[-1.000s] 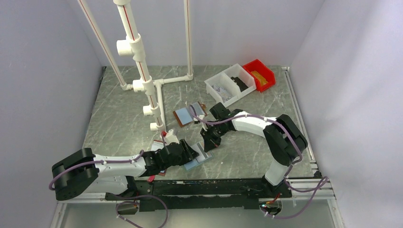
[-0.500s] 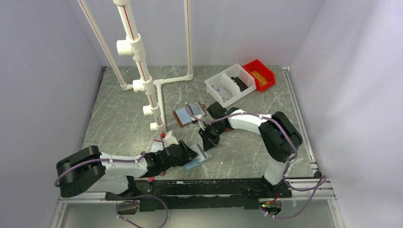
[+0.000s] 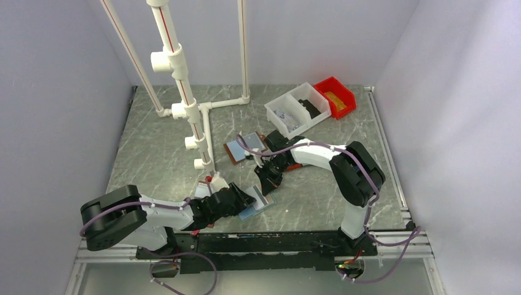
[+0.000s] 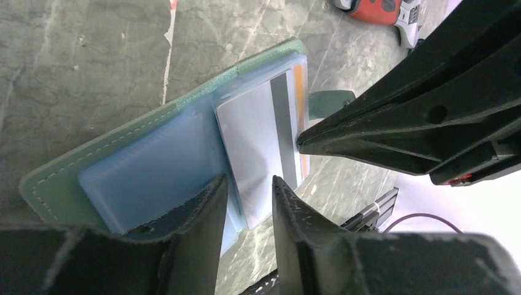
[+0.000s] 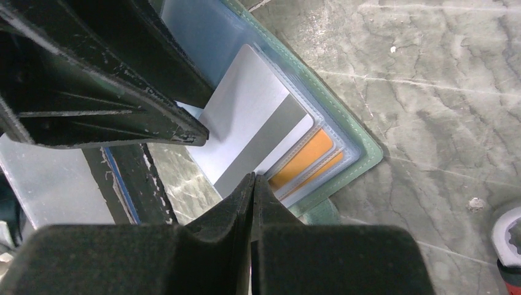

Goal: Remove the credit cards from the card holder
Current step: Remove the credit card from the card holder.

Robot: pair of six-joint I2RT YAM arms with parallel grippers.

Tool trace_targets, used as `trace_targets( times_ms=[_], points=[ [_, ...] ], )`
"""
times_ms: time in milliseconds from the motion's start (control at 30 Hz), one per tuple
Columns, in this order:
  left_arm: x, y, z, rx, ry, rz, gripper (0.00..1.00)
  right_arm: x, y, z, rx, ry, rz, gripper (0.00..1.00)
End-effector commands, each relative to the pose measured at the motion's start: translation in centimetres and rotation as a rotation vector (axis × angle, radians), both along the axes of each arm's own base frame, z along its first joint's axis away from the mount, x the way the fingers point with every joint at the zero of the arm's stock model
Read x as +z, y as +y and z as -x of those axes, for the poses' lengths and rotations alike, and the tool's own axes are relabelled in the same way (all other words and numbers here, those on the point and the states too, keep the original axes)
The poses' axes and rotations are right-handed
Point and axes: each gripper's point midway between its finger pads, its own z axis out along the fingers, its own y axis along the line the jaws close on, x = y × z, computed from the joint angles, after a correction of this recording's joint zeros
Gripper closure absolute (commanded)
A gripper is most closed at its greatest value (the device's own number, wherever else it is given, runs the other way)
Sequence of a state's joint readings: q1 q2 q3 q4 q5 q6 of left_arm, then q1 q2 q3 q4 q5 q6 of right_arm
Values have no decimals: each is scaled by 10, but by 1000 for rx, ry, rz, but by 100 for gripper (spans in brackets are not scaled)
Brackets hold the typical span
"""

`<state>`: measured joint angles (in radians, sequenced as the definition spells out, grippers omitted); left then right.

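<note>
Table (image 3: 160, 153) with a grey-green marbled top carries the mint-edged card holder (image 4: 55, 177), lying open near its front edge. Left gripper (image 4: 247, 184), fingers slightly parted, sits over the blue panel; right gripper (image 5: 252, 181), fingers pressed together, touches a silvery credit card (image 4: 252, 132) protruding from its pocket.

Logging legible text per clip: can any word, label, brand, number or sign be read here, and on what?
No text can be read.
Silver card with grey stripe: no print shows.
Orange cards in the card holder: no print shows.
White bins and red bin: contents too small to tell.
</note>
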<state>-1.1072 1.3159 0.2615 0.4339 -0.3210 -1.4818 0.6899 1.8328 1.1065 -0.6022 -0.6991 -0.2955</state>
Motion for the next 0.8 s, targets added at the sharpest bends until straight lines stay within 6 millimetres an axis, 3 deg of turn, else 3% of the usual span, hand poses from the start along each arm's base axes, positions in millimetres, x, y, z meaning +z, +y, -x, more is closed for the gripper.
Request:
trace_targets(
  times_ms=[0,167,267,533,767],
  points=[
    [-8,4,-5,39,4,3,64,-14,-3,7,41,6,47,97],
    [-15,4,-6,45,13,11,76,-12,-1,12,59,33,33,97],
    [-19,5,-6,30,5,0,100,-14,-3,10,53,24,44,97],
    [-12,13,2,-49,-75,-5,100,-26,-18,-9,-18,-30,134,93],
    [0,19,9,-113,-161,11,100,-30,-22,-11,-25,-31,158,90]
  ],
)
